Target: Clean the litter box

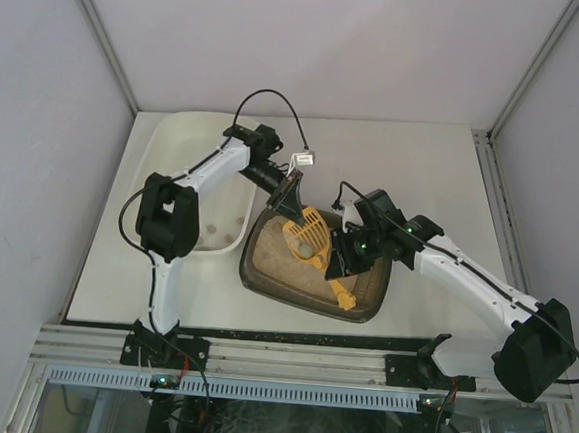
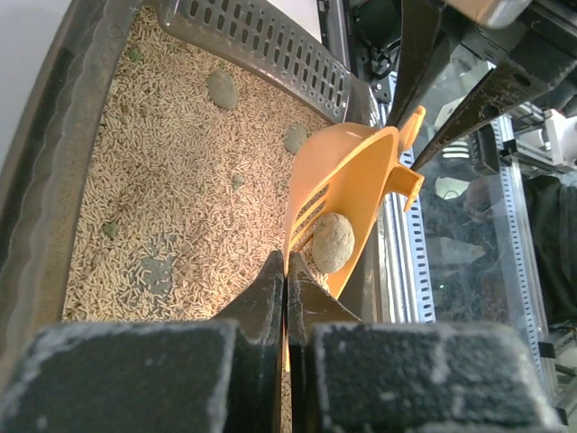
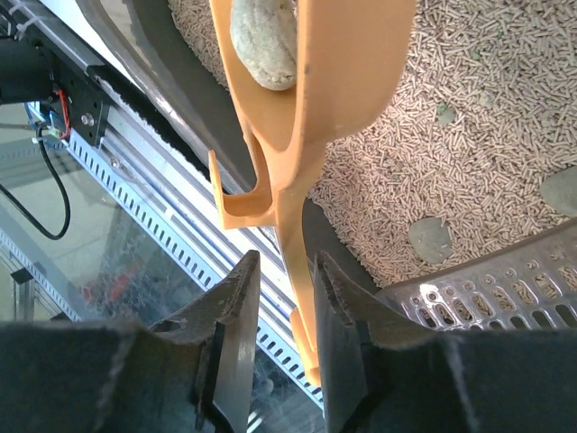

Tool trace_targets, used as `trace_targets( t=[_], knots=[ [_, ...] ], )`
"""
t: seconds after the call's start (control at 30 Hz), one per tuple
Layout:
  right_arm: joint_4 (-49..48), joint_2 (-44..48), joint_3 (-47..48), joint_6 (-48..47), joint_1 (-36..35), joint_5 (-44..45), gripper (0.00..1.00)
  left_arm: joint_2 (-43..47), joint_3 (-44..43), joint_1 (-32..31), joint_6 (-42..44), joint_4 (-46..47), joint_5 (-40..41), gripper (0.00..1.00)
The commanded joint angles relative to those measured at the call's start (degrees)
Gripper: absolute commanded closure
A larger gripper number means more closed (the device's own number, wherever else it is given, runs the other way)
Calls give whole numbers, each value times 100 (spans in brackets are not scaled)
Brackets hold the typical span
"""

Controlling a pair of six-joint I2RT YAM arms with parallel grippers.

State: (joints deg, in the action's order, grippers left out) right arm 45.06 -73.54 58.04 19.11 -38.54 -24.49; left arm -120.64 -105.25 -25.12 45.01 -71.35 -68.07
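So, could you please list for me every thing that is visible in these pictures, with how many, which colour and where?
litter box: 1, dark olive-brown, on the table, right of the tub
litter: many pellets, beige, filling the litter box
scoop: 1, orange, slotted, above the litter box
clump: 1, grey-beige, lying in the scoop
loose clumps: several, grey-green, on the litter
perforated panel: 1, grey, at one end of the litter box
tub: 1, cream-white, left part of the table
small lumps: a few, brownish, inside the tub
table: 1, white, under everything
left pincer: 1, black, shut on the scoop's rim
right pincer: 1, black, open around the scoop's handle
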Motion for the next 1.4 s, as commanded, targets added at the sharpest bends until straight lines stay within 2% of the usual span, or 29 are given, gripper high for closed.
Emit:
trace_targets(
  t=[0.0, 0.33, 0.63, 0.83, 0.93, 1.07, 1.13, 1.2, 1.37],
  knots=[
    [-423, 315, -155, 215, 69, 58, 71, 277, 167, 144, -76, -59, -534, 100],
    [-908, 496, -712, 391, 115, 43, 70, 315, 180, 417, -68, -178, -936, 100],
    [-1538, 743, -1030, 731, 237, -209, 70, 204, 100, 460, 416, -683, -1176, 100],
    [-1993, 698, -1240, 1140, 223, -316, 60, 99, 52, 529, 589, -907, -1426, 100],
    [-2191, 749, -1349, 1245, 175, -175, 60, 118, 79, 534, 594, -905, -1428, 100],
    [-2270, 876, -1369, 1282, 197, 15, 67, 167, 119, 550, 617, -901, -1415, 100],
    [-2278, 916, -1383, 1283, 225, 28, 80, 168, 118, 566, 614, -904, -1444, 100],
    [-2262, 929, -1404, 1288, 264, 13, 100, 162, 119, 586, 624, -907, -1467, 100],
    [-2112, 1103, -1386, 1338, 285, 61, 100, 177, 149, 596, 661, -907, -1406, 97]
  ],
)
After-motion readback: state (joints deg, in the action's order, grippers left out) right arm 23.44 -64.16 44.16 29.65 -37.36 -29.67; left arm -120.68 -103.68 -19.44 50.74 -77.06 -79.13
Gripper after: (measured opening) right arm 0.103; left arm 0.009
